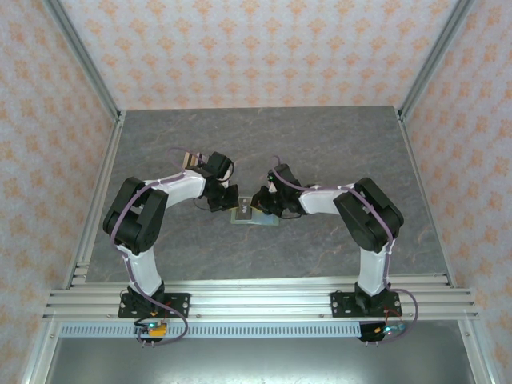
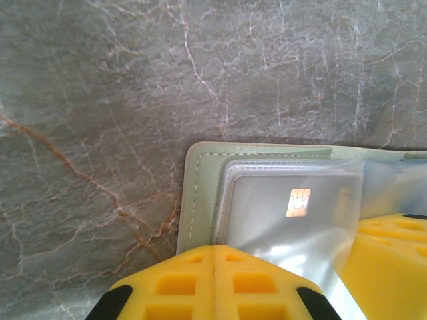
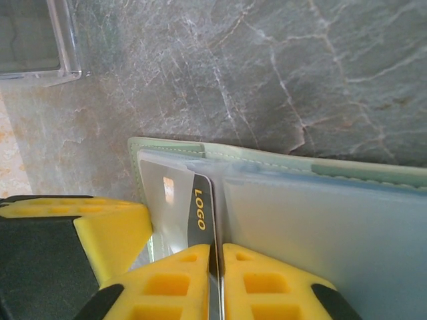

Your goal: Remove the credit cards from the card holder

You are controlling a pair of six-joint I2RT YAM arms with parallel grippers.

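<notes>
Top external view: we list the card holder point(image 1: 250, 216) lying open on the bench point(image 1: 336, 144), midway between its left and right edges and nearer the near edge than the far. We enter the left gripper point(image 2: 213, 250) with fingers pressed flush together over the holder's green border. We enter the right gripper point(image 3: 215, 248) closing on a dark card point(image 3: 200, 212) marked LOGO, partly inside a clear sleeve point(image 3: 320, 233). We note a pale chip card point(image 2: 293, 207), sleeved.
</notes>
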